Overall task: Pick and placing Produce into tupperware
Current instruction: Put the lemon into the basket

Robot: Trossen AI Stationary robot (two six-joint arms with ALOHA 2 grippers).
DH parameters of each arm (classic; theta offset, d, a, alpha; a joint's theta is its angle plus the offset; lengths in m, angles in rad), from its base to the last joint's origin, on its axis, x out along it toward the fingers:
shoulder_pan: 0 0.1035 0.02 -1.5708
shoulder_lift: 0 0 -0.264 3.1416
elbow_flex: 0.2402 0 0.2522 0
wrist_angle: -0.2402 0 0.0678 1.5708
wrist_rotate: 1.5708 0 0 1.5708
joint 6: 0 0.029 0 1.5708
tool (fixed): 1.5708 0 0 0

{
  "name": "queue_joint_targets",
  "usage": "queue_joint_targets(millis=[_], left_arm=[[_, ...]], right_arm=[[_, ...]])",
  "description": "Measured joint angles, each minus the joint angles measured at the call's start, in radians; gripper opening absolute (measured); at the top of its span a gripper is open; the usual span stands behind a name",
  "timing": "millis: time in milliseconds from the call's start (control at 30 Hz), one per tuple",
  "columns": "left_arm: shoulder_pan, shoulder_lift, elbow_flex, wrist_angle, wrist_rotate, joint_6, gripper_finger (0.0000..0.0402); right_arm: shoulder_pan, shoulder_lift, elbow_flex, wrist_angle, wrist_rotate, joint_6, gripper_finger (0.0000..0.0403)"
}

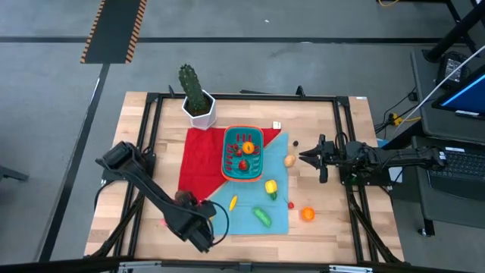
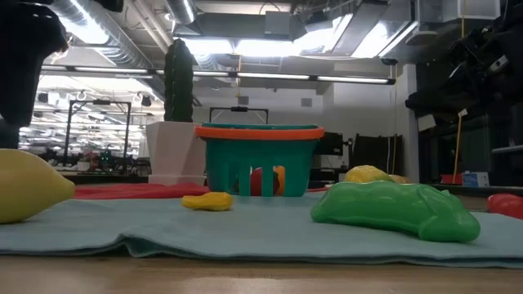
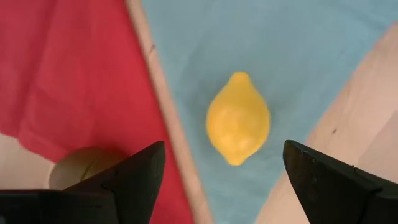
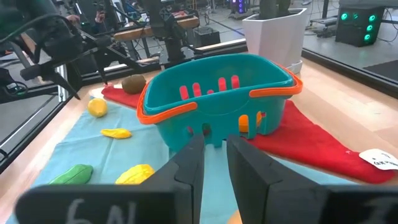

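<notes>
A yellow toy lemon [image 3: 238,118] lies on the light-blue cloth [image 3: 292,56], close to the cloth's left edge; in the low view the lemon [image 2: 24,189] is at the far left. My left gripper [image 3: 224,148] hovers over it, pointing down and open, one finger on each side and clear of it. The arm hides the lemon in the high view. The teal tupperware [image 1: 242,153] with the orange rim stands mid-table with a few produce pieces inside. My right gripper [image 1: 305,157] waits level at its right, shut but for a narrow slit, holding nothing.
On the blue cloth lie a yellow piece [image 1: 233,202], a green cucumber [image 1: 262,217] and a yellow pepper [image 1: 270,187]. An orange [image 1: 308,214] and a tan piece [image 1: 289,160] sit on the wood. A cactus pot [image 1: 198,110] stands behind the red cloth [image 1: 201,159].
</notes>
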Motion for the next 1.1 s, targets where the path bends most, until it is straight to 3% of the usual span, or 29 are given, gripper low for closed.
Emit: queue_joint_targets(millis=[367, 1100], left_arm=[[0.001, 0.005, 0.000, 0.049, -0.140, -0.002, 0.0314], [0.007, 0.005, -0.017, 0.101, -0.054, -0.007, 0.0314]], right_arm=[[0.000, 0.000, 0.000, 0.000, -0.002, 0.003, 0.0073], [0.000, 0.000, 0.000, 0.000, -0.002, 0.005, 0.0073]])
